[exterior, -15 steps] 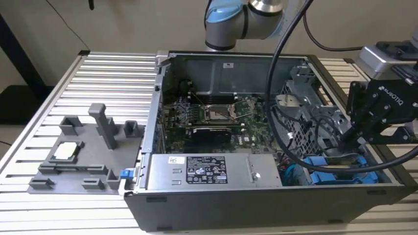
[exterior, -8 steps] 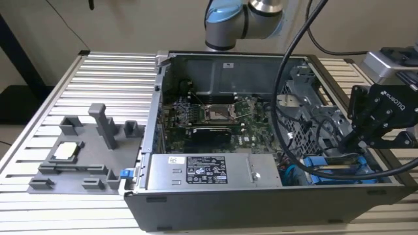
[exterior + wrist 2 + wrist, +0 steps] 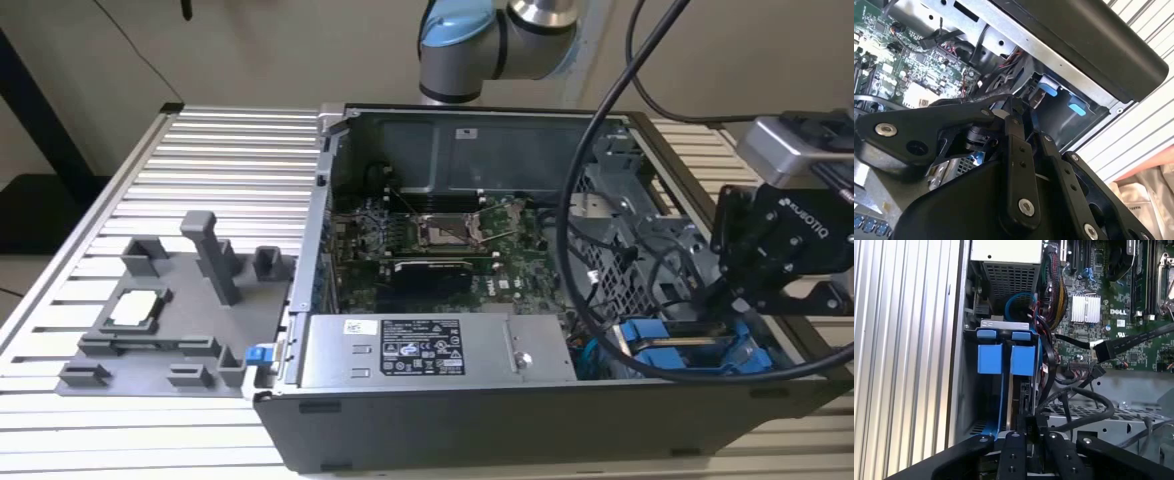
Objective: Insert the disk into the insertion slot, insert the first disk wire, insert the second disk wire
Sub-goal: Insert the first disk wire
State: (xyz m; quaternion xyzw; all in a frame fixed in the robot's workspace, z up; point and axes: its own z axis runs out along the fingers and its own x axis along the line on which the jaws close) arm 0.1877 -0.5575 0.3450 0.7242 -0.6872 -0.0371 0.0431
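Observation:
The disk [image 3: 694, 346], in its bright blue frame, stands on edge in the insertion slot at the near right corner of the open computer case [image 3: 534, 420]. In the first wrist view its blue end tabs [image 3: 1006, 358] face me, with the grey disk edge [image 3: 1016, 390] below them. My gripper [image 3: 1029, 426] hangs just over the disk's end, its black fingers [image 3: 1013, 450] drawn together on a small black plug of a disk wire [image 3: 1089, 415]. The exterior view has the gripper [image 3: 731, 305] dipping into that corner. In the second wrist view the fingertips [image 3: 1013, 109] point at the blue tabs [image 3: 1047, 90].
A grey labelled power supply [image 3: 420, 350] lies along the case's near wall. The motherboard [image 3: 441, 235] covers the case floor, and loose black cables [image 3: 1124, 342] cross it. A grey fixture [image 3: 174, 300] stands on the slatted table at the exterior view's left.

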